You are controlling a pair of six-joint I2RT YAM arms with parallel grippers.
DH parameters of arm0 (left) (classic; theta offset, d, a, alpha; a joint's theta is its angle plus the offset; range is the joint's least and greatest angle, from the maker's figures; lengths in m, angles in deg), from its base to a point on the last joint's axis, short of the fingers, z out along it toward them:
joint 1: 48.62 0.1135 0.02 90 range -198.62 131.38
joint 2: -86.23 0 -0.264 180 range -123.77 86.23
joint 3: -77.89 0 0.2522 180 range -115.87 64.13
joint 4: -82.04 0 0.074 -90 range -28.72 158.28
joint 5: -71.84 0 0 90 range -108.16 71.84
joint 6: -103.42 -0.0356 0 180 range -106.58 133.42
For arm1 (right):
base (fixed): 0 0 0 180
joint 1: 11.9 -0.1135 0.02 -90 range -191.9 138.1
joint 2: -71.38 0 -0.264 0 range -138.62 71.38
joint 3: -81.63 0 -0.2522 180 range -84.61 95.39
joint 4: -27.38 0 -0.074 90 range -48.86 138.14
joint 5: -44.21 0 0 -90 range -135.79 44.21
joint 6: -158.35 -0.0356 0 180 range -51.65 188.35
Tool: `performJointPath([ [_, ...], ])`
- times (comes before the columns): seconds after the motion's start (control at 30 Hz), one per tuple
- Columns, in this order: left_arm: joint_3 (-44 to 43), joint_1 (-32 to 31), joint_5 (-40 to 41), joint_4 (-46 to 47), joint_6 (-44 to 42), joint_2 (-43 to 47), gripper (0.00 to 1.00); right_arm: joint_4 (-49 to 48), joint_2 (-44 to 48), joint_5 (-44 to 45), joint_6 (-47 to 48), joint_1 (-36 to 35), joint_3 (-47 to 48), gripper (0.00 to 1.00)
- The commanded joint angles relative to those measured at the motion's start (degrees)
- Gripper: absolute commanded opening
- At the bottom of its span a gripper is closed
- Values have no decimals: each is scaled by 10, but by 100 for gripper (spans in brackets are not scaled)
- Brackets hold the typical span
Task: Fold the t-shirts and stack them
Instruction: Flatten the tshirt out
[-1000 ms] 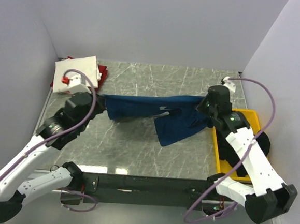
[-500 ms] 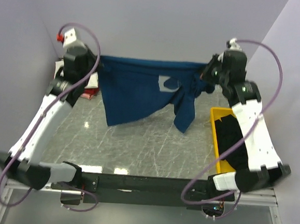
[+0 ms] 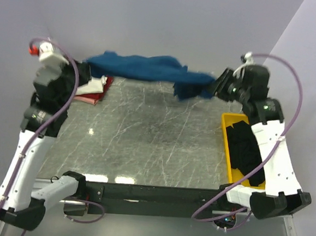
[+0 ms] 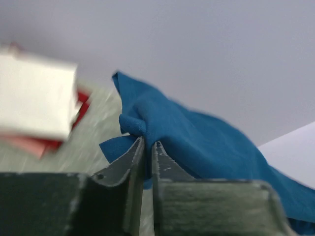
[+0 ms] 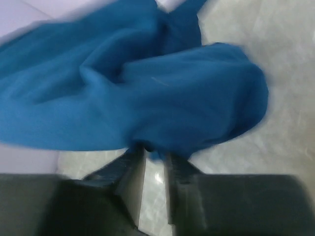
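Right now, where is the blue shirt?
In the top view the blue shirt is up in the air over the far side of the table, between the left gripper and the right gripper.

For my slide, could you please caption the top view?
The blue shirt hangs between left gripper and right gripper, above the table.

You are working under bright, even overhead light, with small glare patches shining on the table (image 3: 146,133) along its near edge. Motion blur is smearing the blue t-shirt (image 3: 145,68) in every view, and the folded stack (image 4: 37,103) is looking soft.
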Motion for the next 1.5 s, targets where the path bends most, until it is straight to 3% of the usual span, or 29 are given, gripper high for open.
performJointPath([
  [0.0, 147, 17, -5, -15, 37, 2, 17, -29, 8, 49, 6, 10, -141, 45],
  [0.03, 176, 18, -19, -3, 52, 6, 40, -34, -3, 63, 3, 11, -160, 49],
  [0.1, 261, 21, -40, 28, 88, 9, 73, -58, -12, 79, -6, 11, -212, 55],
  [0.13, 286, 24, -47, 37, 102, 14, 79, -65, -16, 74, -8, 10, -231, 55],
  [0.23, 389, 24, -53, 75, 144, 36, 82, -128, 16, 88, -20, 2, -328, 56],
  [0.4, 478, 24, 15, 48, 232, 93, 79, -194, 90, 94, -59, -10, -493, 55],
  [0.53, 528, 24, 78, 19, 296, 147, 75, -233, 145, 85, -99, -39, -565, 54],
  [0.63, 545, 24, 102, 30, 323, 141, 74, -275, 143, 111, -143, -117, -591, 54],
  [0.83, 516, 34, 149, 28, 363, 39, 67, -304, 52, 147, -169, -212, -554, 53],
  [1.1, 484, 100, 123, 96, 357, -80, 63, -345, -22, 145, -167, -231, -538, 52],
  [1.47, 418, 122, 96, 131, 345, -230, 51, -369, -81, 147, -169, -251, -528, 52],
])
